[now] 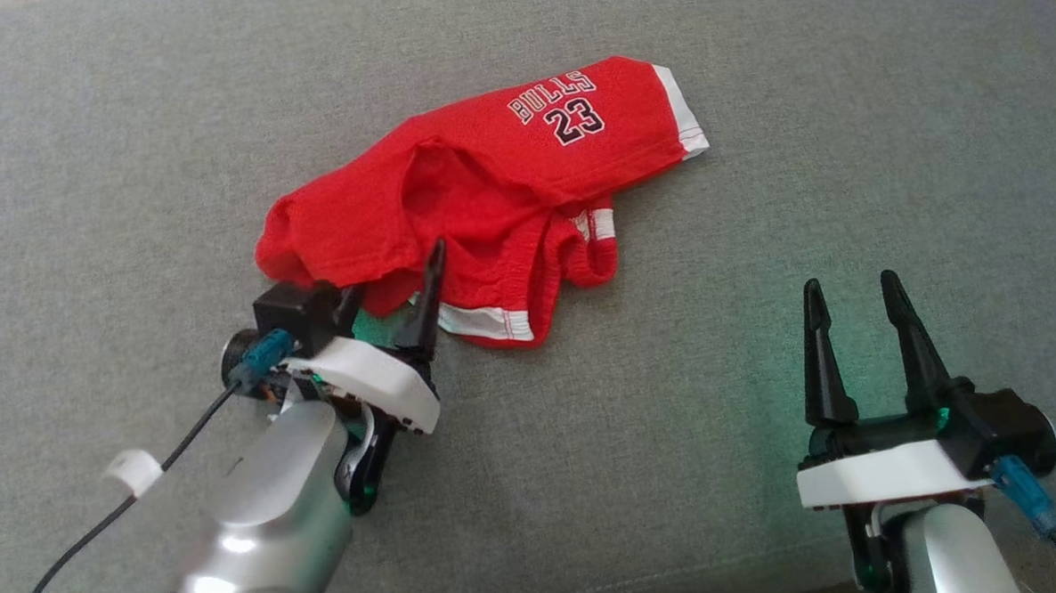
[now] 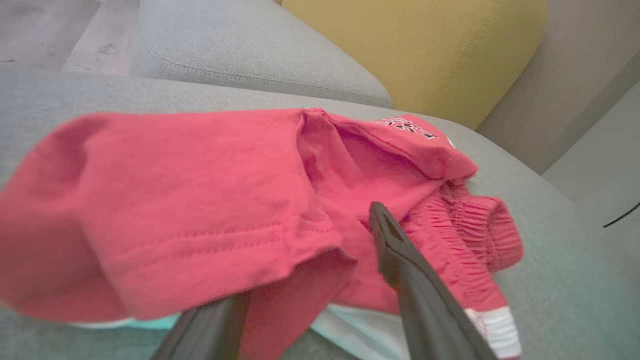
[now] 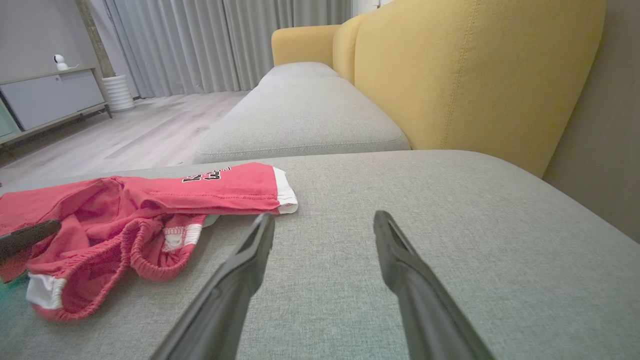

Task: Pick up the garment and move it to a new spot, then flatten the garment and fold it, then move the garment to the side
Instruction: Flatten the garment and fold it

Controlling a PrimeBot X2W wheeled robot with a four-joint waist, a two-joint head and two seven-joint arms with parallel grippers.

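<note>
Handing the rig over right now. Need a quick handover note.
Left gripper: open, fingers straddling a fold at the near edge of the red garment, not closed on it.
Right gripper: open, over the bare grey cushion, apart from the garment.
Garment: crumpled on the cushion, not lifted.
Done: nothing.
Left: grasp, move, flatten, fold, set aside.

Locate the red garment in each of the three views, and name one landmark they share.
Head view: the garment lies crumpled at upper centre, on the grey cushion.
Left wrist view: the garment spreads close up across the left and middle.
Right wrist view: the garment lies at the left edge, mid-height.
Shared landmark: the printed lettering beside its white-trimmed hem.
</note>
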